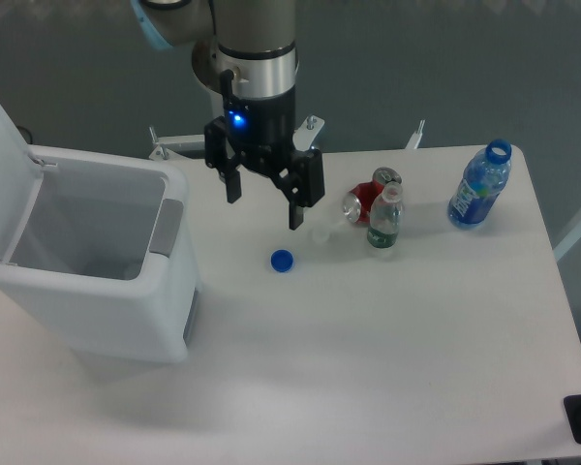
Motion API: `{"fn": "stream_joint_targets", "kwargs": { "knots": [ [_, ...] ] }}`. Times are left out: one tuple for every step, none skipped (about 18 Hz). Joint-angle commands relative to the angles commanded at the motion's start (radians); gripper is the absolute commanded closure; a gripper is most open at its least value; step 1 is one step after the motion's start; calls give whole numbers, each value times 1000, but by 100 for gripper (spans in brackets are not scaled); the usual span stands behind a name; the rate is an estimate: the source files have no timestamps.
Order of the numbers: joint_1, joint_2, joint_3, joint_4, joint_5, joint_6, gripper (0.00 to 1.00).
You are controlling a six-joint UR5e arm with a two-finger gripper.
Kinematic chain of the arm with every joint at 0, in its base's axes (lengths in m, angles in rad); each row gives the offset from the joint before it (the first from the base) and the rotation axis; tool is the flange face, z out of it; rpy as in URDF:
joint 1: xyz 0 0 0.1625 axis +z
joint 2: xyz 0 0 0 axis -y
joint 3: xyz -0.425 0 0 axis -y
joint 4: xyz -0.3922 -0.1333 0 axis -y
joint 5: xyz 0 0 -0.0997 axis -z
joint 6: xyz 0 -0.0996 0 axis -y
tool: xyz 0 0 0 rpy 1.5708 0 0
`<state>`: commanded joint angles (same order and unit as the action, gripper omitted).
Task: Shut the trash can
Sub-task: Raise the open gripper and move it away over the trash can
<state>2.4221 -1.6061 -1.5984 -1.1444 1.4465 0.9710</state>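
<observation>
The trash can [97, 281] sits at the left of the frame on the white table [387, 368], its lid [0, 165] raised upright at the far left edge. The gripper [264, 203] hangs above the table at upper centre, fingers spread wide, holding nothing. A blue cap [282, 260] lies just below it.

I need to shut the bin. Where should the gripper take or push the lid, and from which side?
Go for the lid's free upper edge, coming from the left, behind it. It stands upright, hinged along the trash can's left rim, so pushing it rightward should swing it down. The gripper hangs open, empty.
</observation>
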Motion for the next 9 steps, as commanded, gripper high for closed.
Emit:
{"fn": "stream_joint_targets", "kwargs": {
  "knots": [
    [5,-2,0,0,0,0,0],
    [6,-2,0,2,2,0,0],
    [9,-2,0,3,0,-2,0],
    [11,-2,0,9,0,-5,0],
    [11,-2,2,9,5,-9,0],
    [9,2,0,9,6,-9,0],
    [9,6,-8,9,6,-12,0],
    [9,12,-14,9,8,-21,0],
    [9,24,-15,5,8,-49,0]
  ]
}}
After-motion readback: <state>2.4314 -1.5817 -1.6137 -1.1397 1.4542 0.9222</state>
